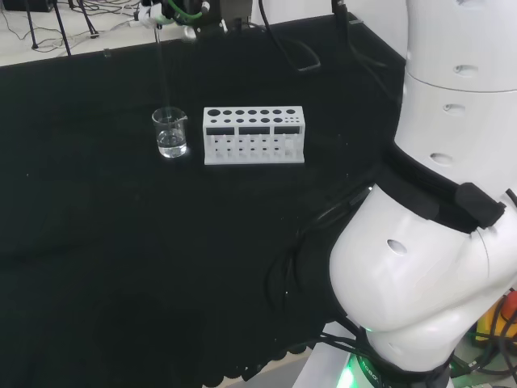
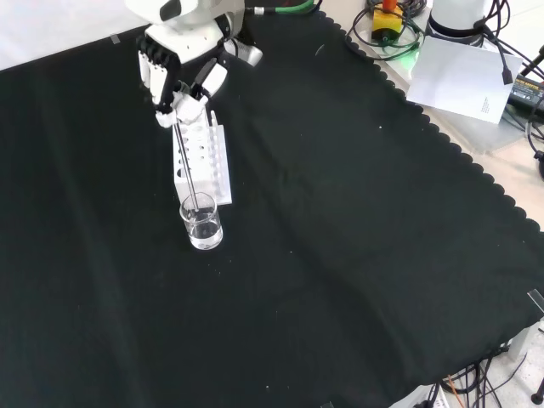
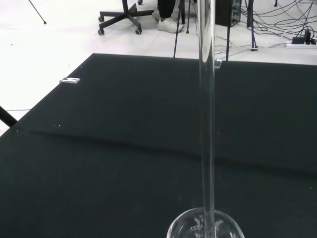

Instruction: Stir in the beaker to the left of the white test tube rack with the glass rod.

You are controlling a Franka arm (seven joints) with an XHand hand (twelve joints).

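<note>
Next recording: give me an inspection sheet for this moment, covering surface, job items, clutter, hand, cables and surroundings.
Surface: black cloth over the bench, scalloped edge, no spill seen.
Job's things: beaker upright with clear liquid, beside the white test tube rack; glass rod reaches down into the beaker.
Clutter: nothing seen on the cloth.
Hand: hand above the rack in the front view, fingers curled round the rod's upper end.
Cables: black cables off the cloth at the front view's top right.
Surroundings: white paper sheet beside the cloth; light floor with chair legs in the wrist view.
</note>
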